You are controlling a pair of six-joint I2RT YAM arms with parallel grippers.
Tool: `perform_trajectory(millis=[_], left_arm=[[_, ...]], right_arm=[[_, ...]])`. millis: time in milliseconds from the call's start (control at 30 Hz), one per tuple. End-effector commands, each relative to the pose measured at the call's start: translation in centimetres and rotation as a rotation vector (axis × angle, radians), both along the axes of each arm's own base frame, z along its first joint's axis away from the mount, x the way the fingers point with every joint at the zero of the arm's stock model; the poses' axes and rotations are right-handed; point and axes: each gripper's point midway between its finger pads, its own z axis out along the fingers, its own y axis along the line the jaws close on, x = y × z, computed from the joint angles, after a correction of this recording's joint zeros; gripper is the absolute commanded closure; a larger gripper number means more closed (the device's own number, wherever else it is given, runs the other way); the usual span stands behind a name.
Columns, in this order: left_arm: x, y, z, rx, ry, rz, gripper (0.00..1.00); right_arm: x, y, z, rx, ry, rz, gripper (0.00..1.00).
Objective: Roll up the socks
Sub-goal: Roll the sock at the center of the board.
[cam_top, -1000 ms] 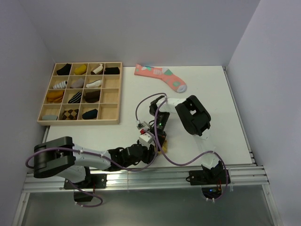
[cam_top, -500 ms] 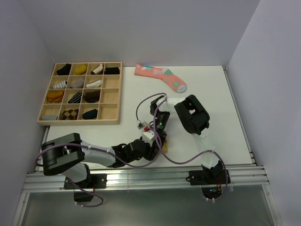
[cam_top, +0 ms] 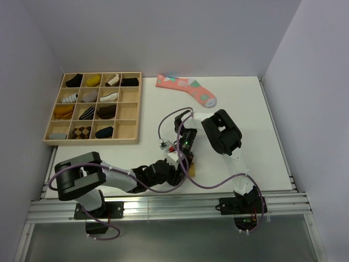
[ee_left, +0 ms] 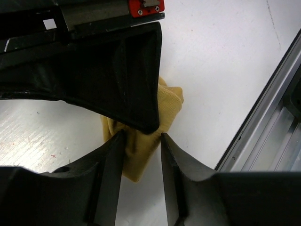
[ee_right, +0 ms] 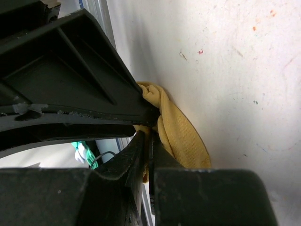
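One of the socks, the mustard-tan one (cam_top: pixel 191 168), lies bunched on the white table close to the front edge. My right gripper (cam_top: pixel 184 160) reaches down onto it from behind and is shut, pinching a fold of the sock (ee_right: pixel 181 134) between its fingertips (ee_right: pixel 149 134). My left gripper (cam_top: pixel 175 173) comes in low from the left. Its jaws (ee_left: pixel 142 135) stand open around the near end of the sock (ee_left: pixel 171 106). The left finger (ee_left: pixel 110 165) touches the fabric and the right finger (ee_left: pixel 171 165) stands apart from it. The right gripper's black body hides most of the sock.
A wooden compartment tray (cam_top: pixel 126 131) with rolled socks sits at the back left. A long pink sock (cam_top: pixel 188 89) lies at the back centre. A purple cable (cam_top: pixel 218 185) loops over the table. The metal front rail (ee_left: pixel 273 122) runs just beside the grippers.
My left arm has shifted a little, its gripper staying at the sock, and its jaws have narrowed a little. The right gripper has stayed shut in place.
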Motion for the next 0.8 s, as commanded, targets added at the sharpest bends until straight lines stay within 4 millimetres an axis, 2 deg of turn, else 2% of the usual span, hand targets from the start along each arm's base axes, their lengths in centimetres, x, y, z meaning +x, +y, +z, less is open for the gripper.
perform_trajectory(millis=[0, 67, 200, 367, 433, 533, 767], left_arm=[[-0.6, -1.2, 0.3, -0.031, 0.027, -0.039, 0.63], [-0.7, -1.2, -0.2, -0.024, 0.044, -0.032, 0.67], [-0.9, -1.1, -1.2, -0.015, 0.082, -0.016, 0.83], [-1.1, -1.2, -2.0, -0.011, 0.135, 0.014, 0.99], [-1.1, -1.1, -2.7, 0.006, 0.15, 0.029, 1.0], [-1.4, -1.0, -3.2, 0.011, 0.161, 0.037, 1.0], [-1.7, -0.9, -3.3, 0.01, 0.168, 0.052, 0.99]], right_arm=[[1.3, -0.5, -0.5, -0.013, -0.056, 0.028, 0.95], [1.4, -0.6, -0.7, -0.02, -0.076, 0.026, 0.95], [2.0, -0.3, -0.9, -0.021, -0.119, 0.005, 0.92], [2.7, 0.1, -0.6, -0.013, -0.188, -0.027, 0.75], [3.1, 0.3, -0.4, 0.0, -0.219, -0.038, 0.7], [3.7, 0.8, 1.0, 0.034, -0.264, -0.06, 0.65], [6.2, 1.3, 2.5, 0.042, -0.336, -0.166, 0.63]])
